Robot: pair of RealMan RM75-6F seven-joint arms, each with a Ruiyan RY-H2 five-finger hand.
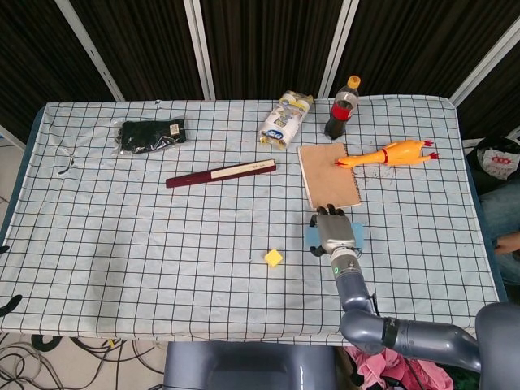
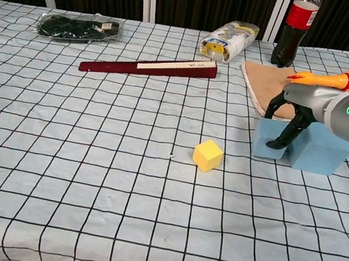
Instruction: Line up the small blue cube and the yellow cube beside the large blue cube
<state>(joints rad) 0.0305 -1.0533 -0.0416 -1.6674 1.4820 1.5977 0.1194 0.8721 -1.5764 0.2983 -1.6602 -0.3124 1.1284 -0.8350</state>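
Even overhead light is flooding the checked tablecloth [image 1: 162, 236] in both views, bright and flat. Shadows are staying short and soft under objects. The dark backdrop is swallowing detail at the top. Focus is holding sharp throughout; no glare or blur showing.

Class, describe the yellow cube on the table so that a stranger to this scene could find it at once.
Start at the checked tablecloth and go to near its middle, just right of centre. The yellow cube sits alone there, apart and to the left of the small blue cube under the right hand. It is the smallest block and the only yellow one.
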